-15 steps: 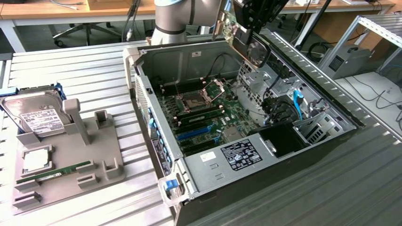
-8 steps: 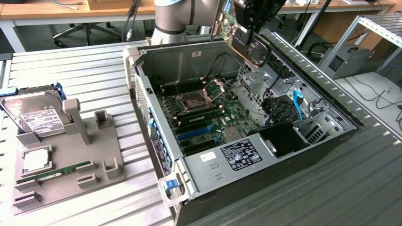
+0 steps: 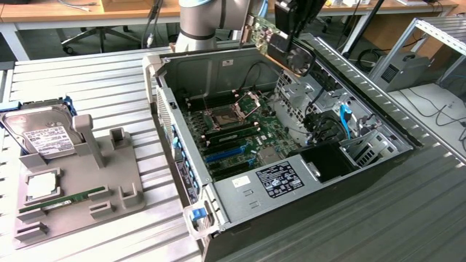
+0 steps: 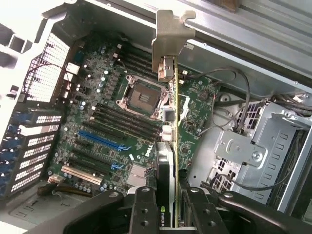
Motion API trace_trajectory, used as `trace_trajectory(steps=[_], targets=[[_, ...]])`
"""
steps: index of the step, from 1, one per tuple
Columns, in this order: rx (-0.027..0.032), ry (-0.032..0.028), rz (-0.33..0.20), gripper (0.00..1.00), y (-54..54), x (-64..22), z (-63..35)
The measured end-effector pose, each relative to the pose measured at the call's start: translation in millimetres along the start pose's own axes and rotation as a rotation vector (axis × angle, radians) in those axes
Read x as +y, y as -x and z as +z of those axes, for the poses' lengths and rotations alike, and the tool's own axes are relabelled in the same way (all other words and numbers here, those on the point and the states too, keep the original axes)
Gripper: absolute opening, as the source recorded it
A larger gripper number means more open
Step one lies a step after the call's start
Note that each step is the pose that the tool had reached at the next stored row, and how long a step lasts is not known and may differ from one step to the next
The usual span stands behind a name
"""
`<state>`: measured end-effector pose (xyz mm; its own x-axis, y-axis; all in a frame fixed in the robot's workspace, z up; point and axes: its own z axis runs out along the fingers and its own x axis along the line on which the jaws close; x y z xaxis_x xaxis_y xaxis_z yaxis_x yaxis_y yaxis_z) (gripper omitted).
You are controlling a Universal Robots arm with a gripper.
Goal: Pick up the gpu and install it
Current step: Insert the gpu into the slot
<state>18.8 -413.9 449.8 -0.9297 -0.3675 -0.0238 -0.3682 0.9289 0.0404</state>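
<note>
Case [image 3: 218, 71], open: slots [image 3: 224, 154] bare. Gpu [image 3: 280, 46]: aloft above case's far edge, not seated. Gripper [image 4: 169, 209]: clamped on gpu. Step, as judged: carrying to slot; next move calls for turning card in line with slot, bracket toward rear grille

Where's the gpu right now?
Near the top of the exterior view, the gpu hangs in the gripper above the open computer case, over its motherboard.

A robotics lab is being shown: an opened computer case [image 3: 215, 70] is being supported by a ribbed metal bench [image 3: 80, 82], with wooden desks [image 3: 51, 11] and a robot arm [image 3: 200, 22] being seen behind.
</note>
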Motion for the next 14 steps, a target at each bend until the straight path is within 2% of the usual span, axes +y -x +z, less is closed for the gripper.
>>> trace_trajectory(steps=[5,8,10,14], targets=[[0.0048,0.0029,-0.120,0.27,0.4,0.9,0.2],[0.0087,0.0051,-0.215,0.27,0.8,2.0,0.5],[0.0139,0.0082,-0.344,0.27,1.9,4.8,0.7],[0.0163,0.0096,-0.402,0.27,2.1,5.5,0.8]])
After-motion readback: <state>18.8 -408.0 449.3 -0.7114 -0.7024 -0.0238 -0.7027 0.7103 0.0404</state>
